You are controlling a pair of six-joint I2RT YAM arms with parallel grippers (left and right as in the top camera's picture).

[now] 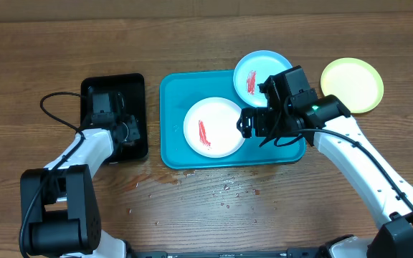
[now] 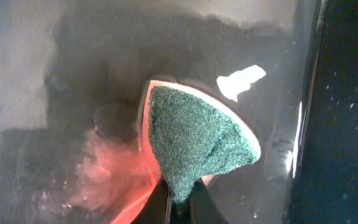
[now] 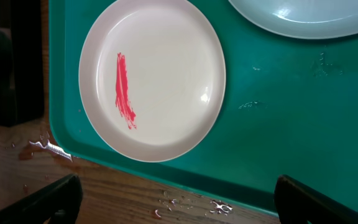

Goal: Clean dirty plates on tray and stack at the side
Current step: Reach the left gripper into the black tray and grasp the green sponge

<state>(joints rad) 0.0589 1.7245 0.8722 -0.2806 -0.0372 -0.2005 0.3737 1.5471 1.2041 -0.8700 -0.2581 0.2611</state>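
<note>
The turquoise tray (image 1: 174,147) holds a plain white plate (image 1: 221,132) with a red smear and a light blue plate (image 1: 262,63) with a red smear, resting on the tray's back rim. The yellow-green plate (image 1: 352,84) lies on the table to the right, with no smear showing. My right gripper (image 1: 248,123) is open and empty above the tray's right part; in its wrist view the white plate (image 3: 166,81) and the tray (image 3: 291,118) lie below it. My left gripper (image 2: 179,208) is shut on a green scrub sponge (image 2: 194,140) inside the black tray.
A small black tray (image 1: 136,93) with water in it stands left of the turquoise tray; reddish water swirls round the sponge (image 2: 104,174). Water drops (image 1: 224,193) lie on the wooden table in front of the turquoise tray.
</note>
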